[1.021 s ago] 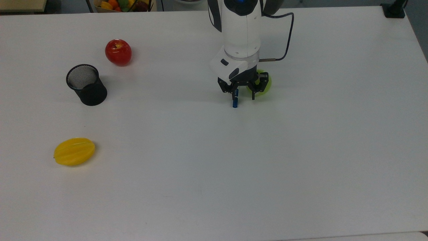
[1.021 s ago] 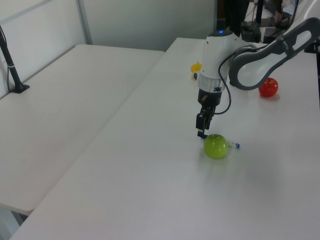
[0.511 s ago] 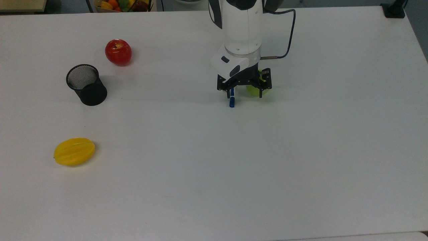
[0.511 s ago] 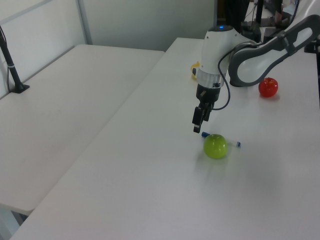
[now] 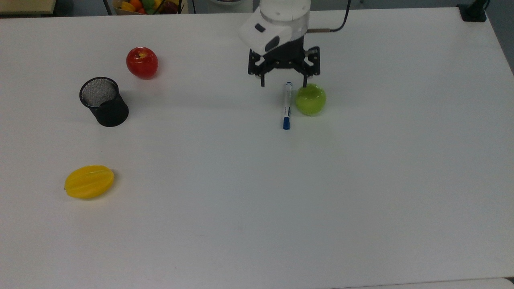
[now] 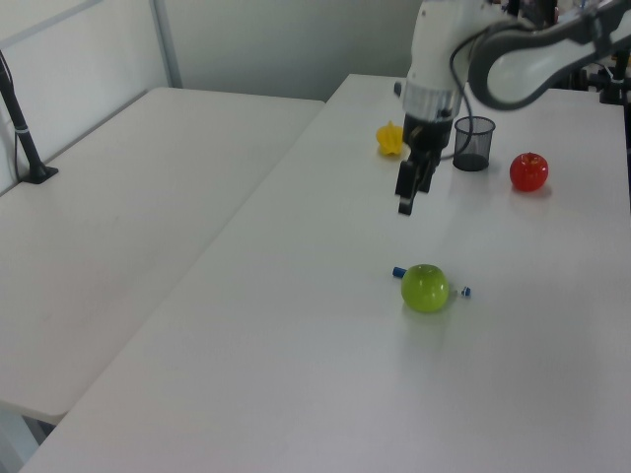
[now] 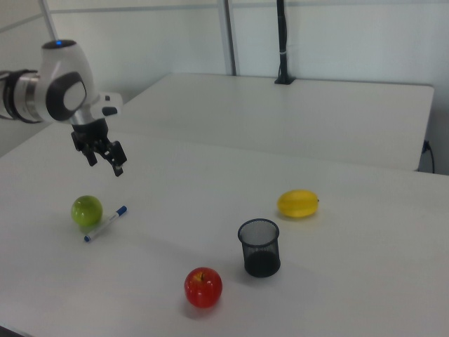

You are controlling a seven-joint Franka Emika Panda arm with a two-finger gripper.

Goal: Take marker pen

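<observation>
Top view: marker pen flat on counter, just beside green apple. End effector raised, fingers spread, empty. Retreat stage: moving up and away from marker, left beside apple.

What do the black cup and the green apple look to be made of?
The black cup: likely metal wire mesh, matte; a fine grid shows through its wall at the rim. The green apple: probably a plastic replica, glossy; it has an even colour and bright highlights, though real fruit cannot be ruled out.
</observation>
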